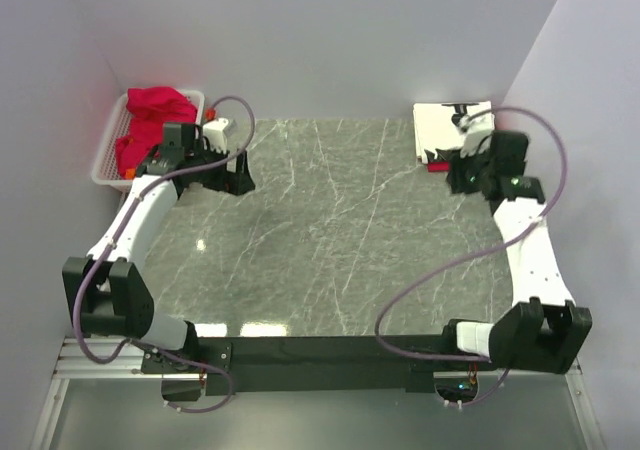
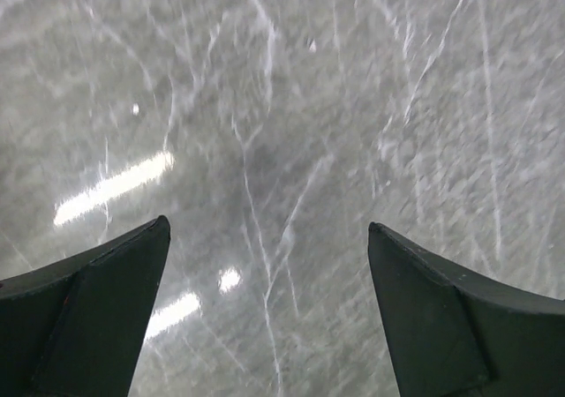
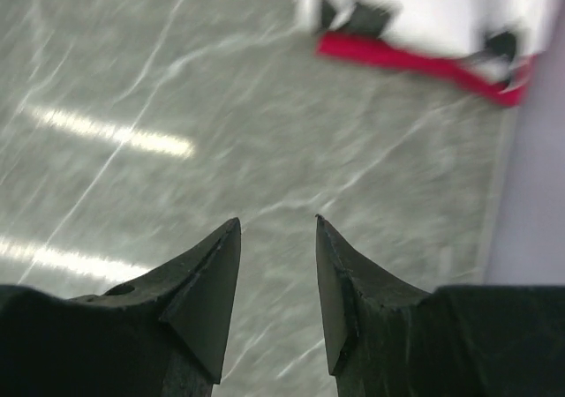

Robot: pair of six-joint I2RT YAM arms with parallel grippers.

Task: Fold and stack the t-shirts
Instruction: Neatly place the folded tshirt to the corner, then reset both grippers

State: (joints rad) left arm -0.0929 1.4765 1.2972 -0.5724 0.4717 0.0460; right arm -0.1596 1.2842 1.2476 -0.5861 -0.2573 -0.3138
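2 hands are held empty above the tabletop [image 1: 320,230]. The left hand [image 2: 267,223] is spread wide, the right hand [image 3: 278,219] only partly.

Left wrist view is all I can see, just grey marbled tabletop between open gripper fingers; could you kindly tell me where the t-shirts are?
Observer: Crumpled crimson-red fabric t-shirts lie in the white plastic slatted basket, far left corner.
Operator: Any folded ones?
Observer: A folded white t-shirt with dark print sits on a red t-shirt, far right.
Operator: And the right gripper?
Observer: The right gripper is open, empty, near that stack.
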